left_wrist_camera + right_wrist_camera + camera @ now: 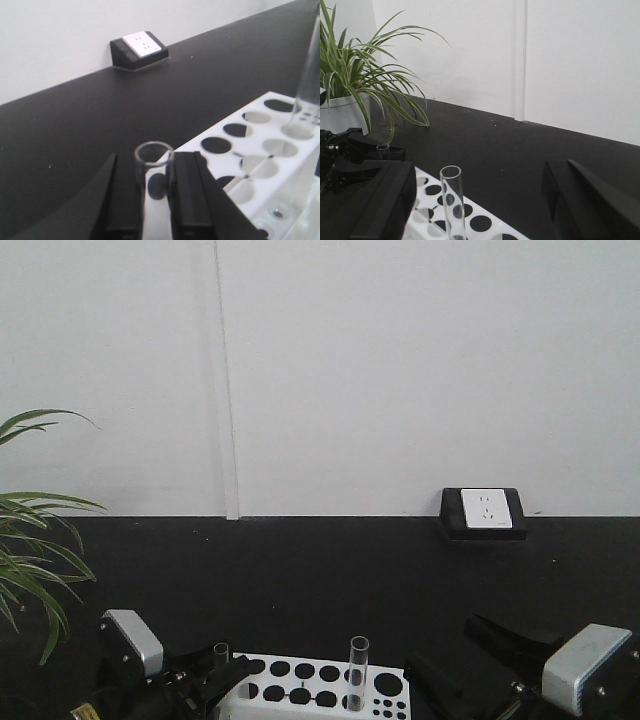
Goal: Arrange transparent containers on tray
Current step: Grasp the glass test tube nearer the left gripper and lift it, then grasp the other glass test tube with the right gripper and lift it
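Left gripper jaws pinch a tube upright at the rack's corner; its lower part is hidden. Right gripper jaws gape empty near a second tube standing in the rack.

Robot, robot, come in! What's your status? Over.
Left gripper shut on a glass tube, by the rack corner. Right gripper open, empty. Second tube standing in the rack. Nothing in the way.
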Controlling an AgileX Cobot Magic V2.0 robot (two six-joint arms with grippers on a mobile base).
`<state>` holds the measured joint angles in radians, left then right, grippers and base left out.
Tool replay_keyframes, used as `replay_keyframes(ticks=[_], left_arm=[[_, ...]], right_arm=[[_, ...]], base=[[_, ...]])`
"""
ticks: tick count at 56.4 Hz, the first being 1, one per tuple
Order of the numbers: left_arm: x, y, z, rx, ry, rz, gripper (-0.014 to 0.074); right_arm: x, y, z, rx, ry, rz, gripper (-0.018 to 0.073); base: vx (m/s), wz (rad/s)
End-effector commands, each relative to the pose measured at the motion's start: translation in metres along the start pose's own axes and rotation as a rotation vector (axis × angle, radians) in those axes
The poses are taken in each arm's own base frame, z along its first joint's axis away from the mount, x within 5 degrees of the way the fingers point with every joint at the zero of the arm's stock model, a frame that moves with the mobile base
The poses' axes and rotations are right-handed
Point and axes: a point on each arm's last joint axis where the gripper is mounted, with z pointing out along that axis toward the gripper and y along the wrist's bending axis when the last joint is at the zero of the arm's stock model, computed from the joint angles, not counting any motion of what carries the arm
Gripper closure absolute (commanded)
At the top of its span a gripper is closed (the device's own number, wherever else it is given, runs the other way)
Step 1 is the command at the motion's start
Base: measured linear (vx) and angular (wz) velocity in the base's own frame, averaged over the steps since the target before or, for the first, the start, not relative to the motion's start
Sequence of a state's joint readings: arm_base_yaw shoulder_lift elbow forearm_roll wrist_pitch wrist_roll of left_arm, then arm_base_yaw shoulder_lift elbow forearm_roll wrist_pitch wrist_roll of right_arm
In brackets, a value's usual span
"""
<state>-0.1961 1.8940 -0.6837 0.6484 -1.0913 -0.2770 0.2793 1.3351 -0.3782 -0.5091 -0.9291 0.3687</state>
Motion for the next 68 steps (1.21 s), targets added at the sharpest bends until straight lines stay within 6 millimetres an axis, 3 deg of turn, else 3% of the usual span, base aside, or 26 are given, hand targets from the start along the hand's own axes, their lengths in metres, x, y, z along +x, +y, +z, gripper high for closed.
replay_keyframes(ticks=[1,4,11,22,30,33,36,42,53,68], left_arm=[[-0.026,0.000,0.000,0.003,-0.139,0.031,0.0555],[-0.027,-0.001,0.000,0.007,-0.152,0.033,0.0606],[-0.038,-0.003,-0.003,0.019,-0.220,0.041,0.0603],[-0.082,-0.008,-0.018,0.023,-0.309,-0.001,0.0600],[-0.131,-0.016,-0.038,-0.009,-0.370,0.091,0.0600],[-0.172,-0.018,-0.052,-0.048,-0.413,0.096,0.0598],[-0.198,-0.020,-0.064,-0.087,-0.422,0.077,0.0596],[-0.224,-0.024,-0.081,-0.157,-0.378,0.126,0.0597],[-0.227,-0.036,-0.110,-0.239,-0.285,0.189,0.0597],[-0.198,-0.052,-0.139,-0.268,-0.233,0.129,0.0597]], right_arm=[[-0.020,0.001,0.002,-0.017,-0.129,-0.018,-0.0005],[-0.020,0.001,0.002,-0.015,-0.130,-0.016,-0.0005],[-0.020,0.000,0.002,-0.004,-0.134,-0.008,-0.0005],[-0.020,0.000,0.002,-0.004,-0.134,-0.008,-0.0005],[-0.020,0.000,0.002,-0.004,-0.134,-0.008,-0.0005],[-0.020,0.000,0.002,-0.006,-0.133,-0.009,-0.0005],[-0.020,0.000,0.002,-0.006,-0.133,-0.009,-0.0005],[-0.020,0.001,0.002,-0.016,-0.125,-0.018,-0.0005],[-0.011,0.005,0.003,-0.062,-0.038,-0.085,-0.0005],[0.011,0.003,0.013,-0.105,0.020,-0.077,-0.0005]], base=[[0.00,0.00],[0.00,0.00],[0.00,0.00],[0.00,0.00],[0.00,0.00],[0.00,0.00],[0.00,0.00],[0.00,0.00],[0.00,0.00],[0.00,0.00]])
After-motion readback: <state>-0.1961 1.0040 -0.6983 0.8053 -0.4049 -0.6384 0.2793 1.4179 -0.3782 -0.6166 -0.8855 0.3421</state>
